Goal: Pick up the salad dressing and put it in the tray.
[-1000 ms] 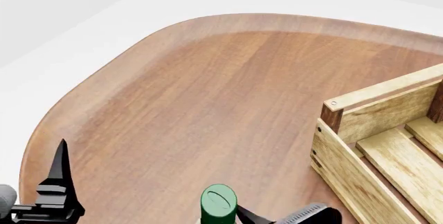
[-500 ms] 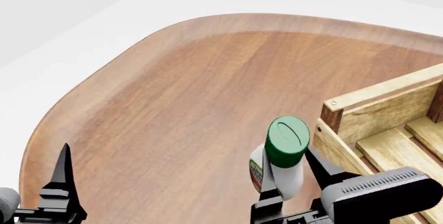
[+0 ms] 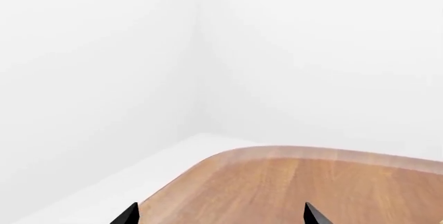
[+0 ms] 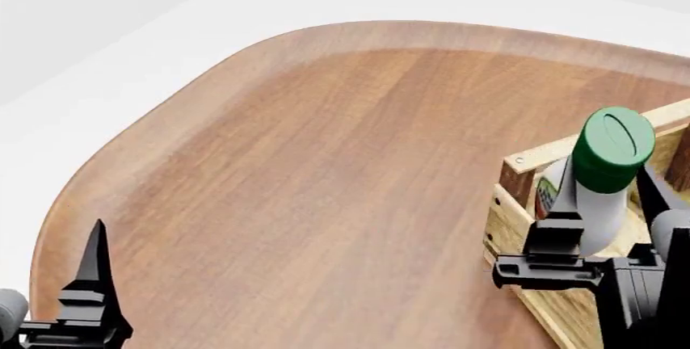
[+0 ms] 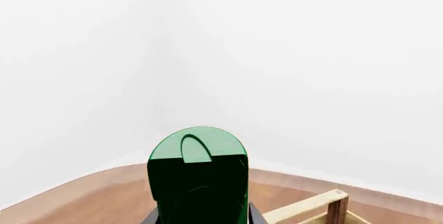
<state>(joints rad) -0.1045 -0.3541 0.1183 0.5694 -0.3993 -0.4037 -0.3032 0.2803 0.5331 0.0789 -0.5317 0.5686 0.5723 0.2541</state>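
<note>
I've got the bottle point(image 4: 599, 179) upright, clamped in the right gripper's point(image 4: 603, 240) jaws, hanging over the tray's point(image 4: 518, 228) near corner, slats further right; left jaws apart, idle.

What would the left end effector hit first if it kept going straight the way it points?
Probably nothing close: past the left end effector, only bare table and then the white wall show. Depth is unclear.
</note>
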